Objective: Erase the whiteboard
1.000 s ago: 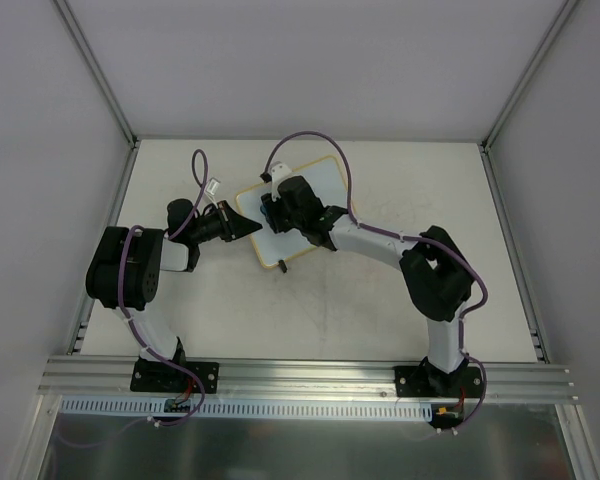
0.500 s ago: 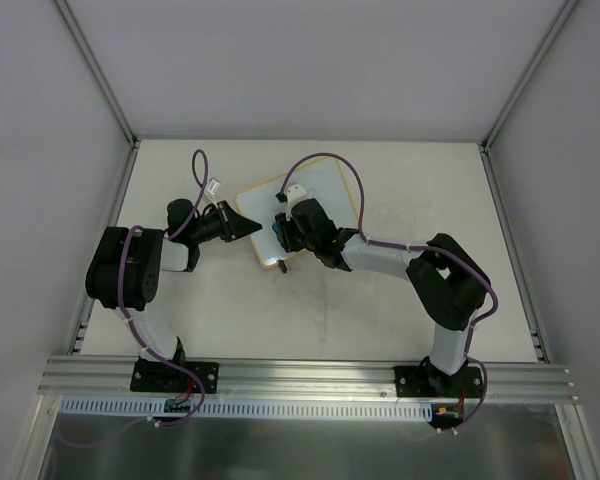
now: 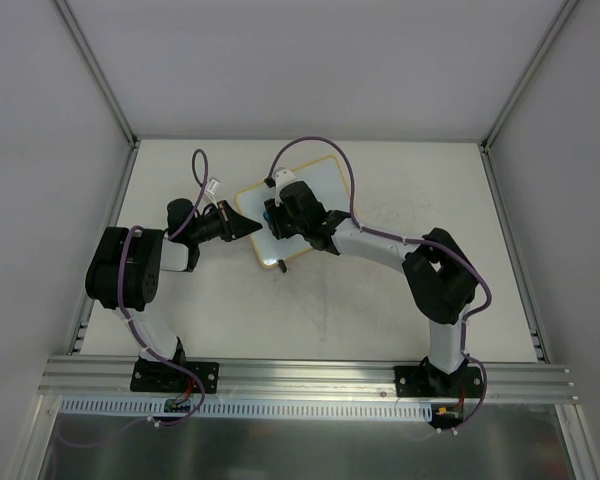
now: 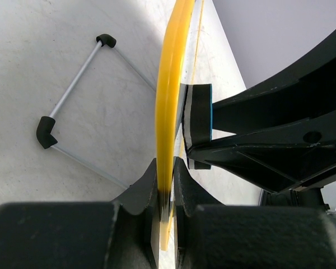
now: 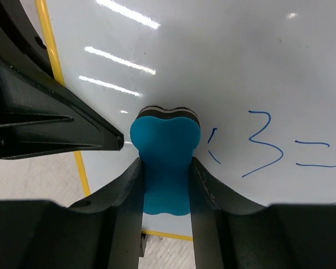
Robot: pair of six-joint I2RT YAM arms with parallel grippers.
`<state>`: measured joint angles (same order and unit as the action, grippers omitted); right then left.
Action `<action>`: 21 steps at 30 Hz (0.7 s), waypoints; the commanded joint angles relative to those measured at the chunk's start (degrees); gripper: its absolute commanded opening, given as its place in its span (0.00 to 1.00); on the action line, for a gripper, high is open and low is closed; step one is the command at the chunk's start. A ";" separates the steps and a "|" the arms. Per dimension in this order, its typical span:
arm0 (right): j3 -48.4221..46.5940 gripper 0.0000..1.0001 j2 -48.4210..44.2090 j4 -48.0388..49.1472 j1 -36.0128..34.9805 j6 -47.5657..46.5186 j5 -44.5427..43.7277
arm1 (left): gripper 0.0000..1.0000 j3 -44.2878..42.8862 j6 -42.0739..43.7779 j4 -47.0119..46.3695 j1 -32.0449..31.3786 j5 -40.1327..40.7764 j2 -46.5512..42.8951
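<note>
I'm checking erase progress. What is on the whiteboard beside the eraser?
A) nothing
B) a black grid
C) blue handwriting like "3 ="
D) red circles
C: blue strokes reading roughly "3 =" sit on the whiteboard, just right of the blue eraser held in the right gripper.

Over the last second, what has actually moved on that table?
The right gripper, shut on the blue eraser, wiped toward the near edge of the whiteboard, then came back toward its far side, about where it began. The left gripper stayed clamped on the board's yellow frame, and the whiteboard did not shift. Some blue writing is left.
</note>
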<state>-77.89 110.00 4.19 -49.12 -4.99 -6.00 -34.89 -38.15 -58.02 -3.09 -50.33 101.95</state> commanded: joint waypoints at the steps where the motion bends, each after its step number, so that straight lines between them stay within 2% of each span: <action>1: -2.71 0.00 1.45 -1.64 -0.45 -0.72 0.64 | 0.00 0.62 3.43 4.14 0.63 11.74 0.27; 11: 1.15 0.00 1.10 -1.46 0.69 0.86 -1.12 | 0.00 1.41 3.35 2.38 0.63 11.74 0.00; 21: 8.71 0.00 -2.59 1.44 10.09 3.15 1.25 | 0.00 1.32 3.35 2.47 0.63 11.74 -0.09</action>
<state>-71.83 107.50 7.57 -43.24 -2.70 -2.22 -34.46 -38.28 -58.72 -3.33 -49.67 101.95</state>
